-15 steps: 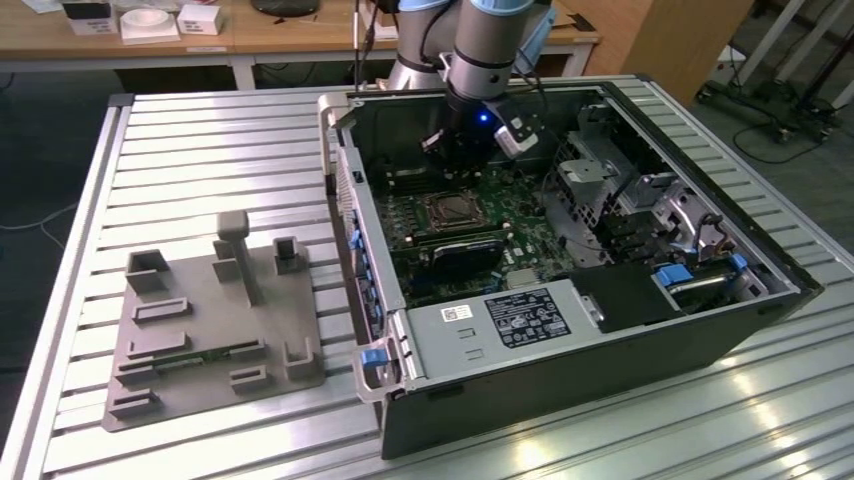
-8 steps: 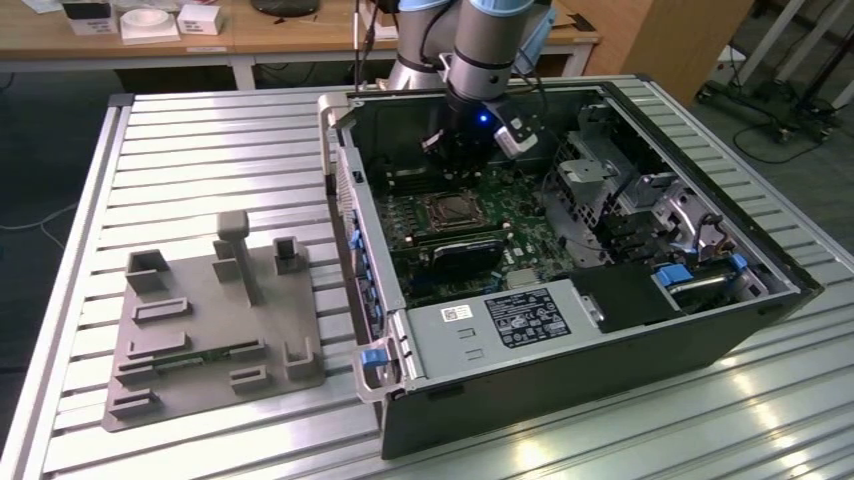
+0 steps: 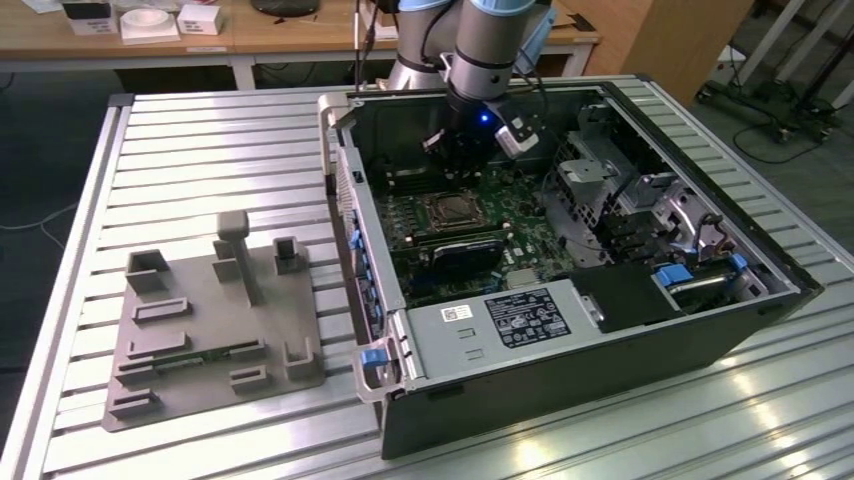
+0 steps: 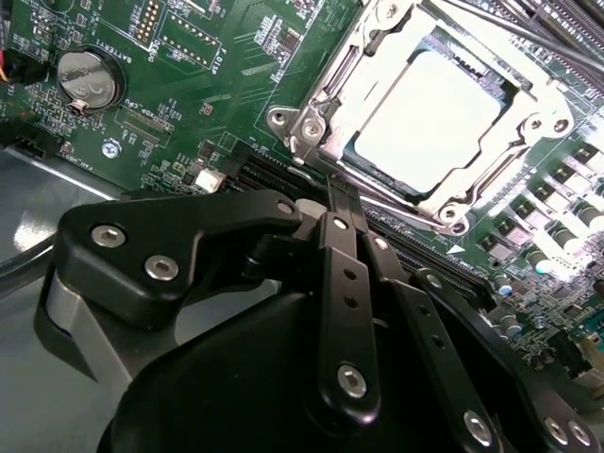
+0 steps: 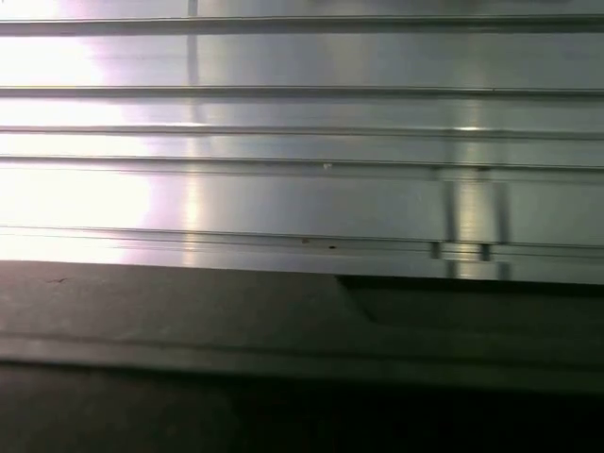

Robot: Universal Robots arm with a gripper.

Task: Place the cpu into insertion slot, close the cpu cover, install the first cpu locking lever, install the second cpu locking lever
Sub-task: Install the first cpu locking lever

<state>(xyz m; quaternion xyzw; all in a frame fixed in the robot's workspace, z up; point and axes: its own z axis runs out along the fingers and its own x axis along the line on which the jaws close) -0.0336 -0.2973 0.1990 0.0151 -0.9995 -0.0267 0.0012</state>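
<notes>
End effector [image 4: 342,193] is shown poised inside the open computer case [image 3: 747,330], just beside the insertion slot [image 4: 311,127] on the green motherboard [image 4: 226,57]; its fingers are seen pressed together with nothing between them, so it is judged closed and empty; the cpu [image 4: 429,109] is seen seated in the slot, its pale metal top framed by the cpu cover [image 4: 514,151], which appears lowered over it; whether the locking levers are latched cannot be told; in the exterior view the socket [image 3: 447,212] lies near the case's middle, the arm [image 3: 487,60] above its far side; a grey fixture tray [image 3: 214,330] rests on the desk [image 3: 200,140] at that view's left; risk is judged: a slipping fingertip could scrape nearby board components or release a sprung lever.
</notes>
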